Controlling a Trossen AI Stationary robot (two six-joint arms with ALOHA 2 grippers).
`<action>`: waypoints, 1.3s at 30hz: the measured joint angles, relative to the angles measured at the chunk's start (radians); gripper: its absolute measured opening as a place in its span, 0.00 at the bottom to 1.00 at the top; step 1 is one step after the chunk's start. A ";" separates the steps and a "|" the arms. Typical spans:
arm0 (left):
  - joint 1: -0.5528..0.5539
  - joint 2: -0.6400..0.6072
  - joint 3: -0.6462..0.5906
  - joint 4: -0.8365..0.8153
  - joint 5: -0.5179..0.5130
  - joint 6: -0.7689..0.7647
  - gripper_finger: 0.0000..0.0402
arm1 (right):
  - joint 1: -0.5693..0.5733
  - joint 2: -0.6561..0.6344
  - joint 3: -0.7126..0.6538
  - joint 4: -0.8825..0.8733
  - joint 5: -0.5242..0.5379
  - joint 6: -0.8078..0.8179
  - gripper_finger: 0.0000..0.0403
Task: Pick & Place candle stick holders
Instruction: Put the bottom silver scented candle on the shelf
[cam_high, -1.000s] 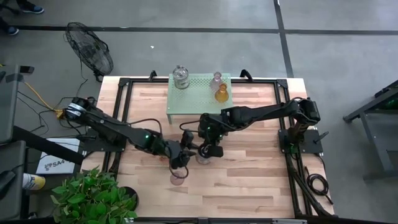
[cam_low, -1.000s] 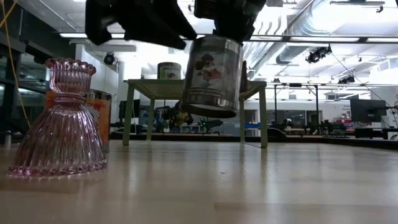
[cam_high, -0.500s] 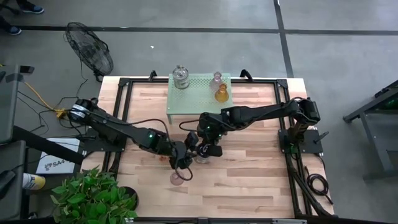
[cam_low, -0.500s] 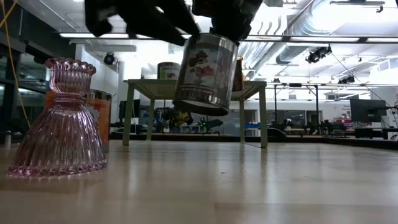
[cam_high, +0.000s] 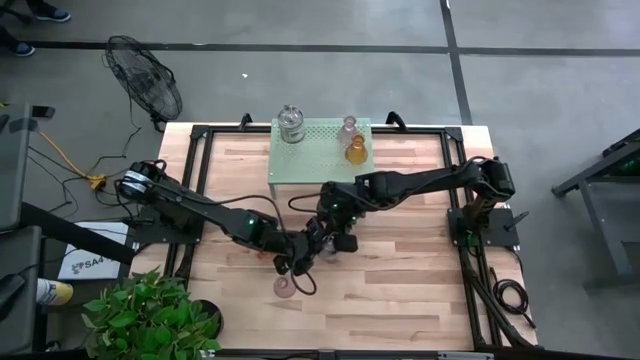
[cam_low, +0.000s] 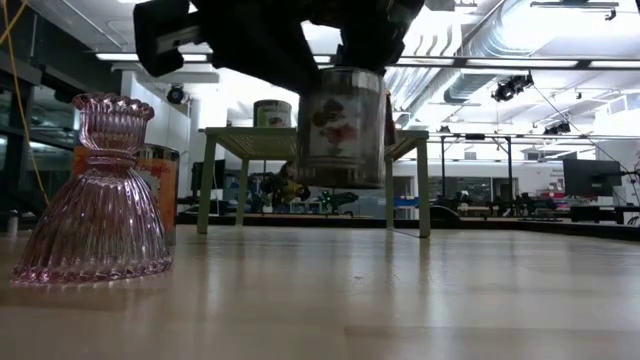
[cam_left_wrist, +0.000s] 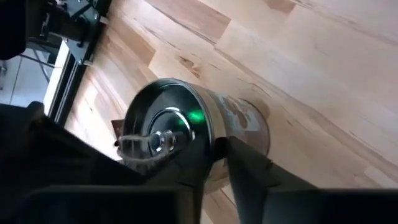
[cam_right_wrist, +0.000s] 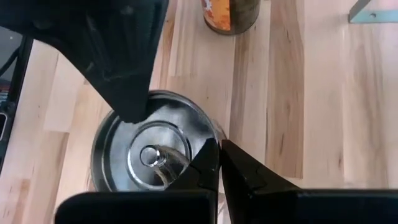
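Note:
A clear-silvery jar holder (cam_low: 340, 125) with a flower print and a silver lid (cam_right_wrist: 149, 155) hangs above the table between both grippers. My right gripper (cam_high: 335, 236) is shut and my left gripper (cam_high: 306, 246) is closing on its lid rim from opposite sides. A pink bell-shaped holder (cam_low: 100, 195) stands on its wide base on the table (cam_high: 285, 287). A second jar (cam_low: 155, 190) stands behind it and also shows in the right wrist view (cam_right_wrist: 230, 15). On the green shelf (cam_high: 320, 155) stand a jar (cam_high: 290, 124), a pale holder (cam_high: 347, 128) and an amber one (cam_high: 356, 152). My left gripper has the lid's rim (cam_left_wrist: 214, 146) between its two fingers (cam_left_wrist: 249, 167), coming from above and from the table's left. My right gripper pinches the rim (cam_right_wrist: 214, 142) on the opposite side between its nearly closed fingers (cam_right_wrist: 239, 171), from above. The jar hangs upright, clear of the table.
The green shelf stands on legs (cam_low: 423, 190) at the table's far middle. A potted plant (cam_high: 150, 320) sits by the near left corner. Bare wood (cam_high: 400, 280) lies near and to the right of the grippers.
My left gripper has moved down a little, closing on the jar held by my right gripper. The jar, tilted a second ago, now hangs upright at about the same height.

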 joint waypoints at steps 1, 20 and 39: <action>0.000 0.005 0.000 0.002 0.003 0.000 0.10 | 0.000 0.000 0.000 0.004 0.000 0.000 0.00; 0.012 0.070 -0.003 0.006 0.011 -0.057 0.00 | 0.000 -0.001 0.001 0.006 -0.019 0.002 0.00; 0.012 0.068 -0.002 -0.031 -0.097 -0.204 0.00 | 0.186 -0.225 -0.037 -0.196 0.368 0.134 0.00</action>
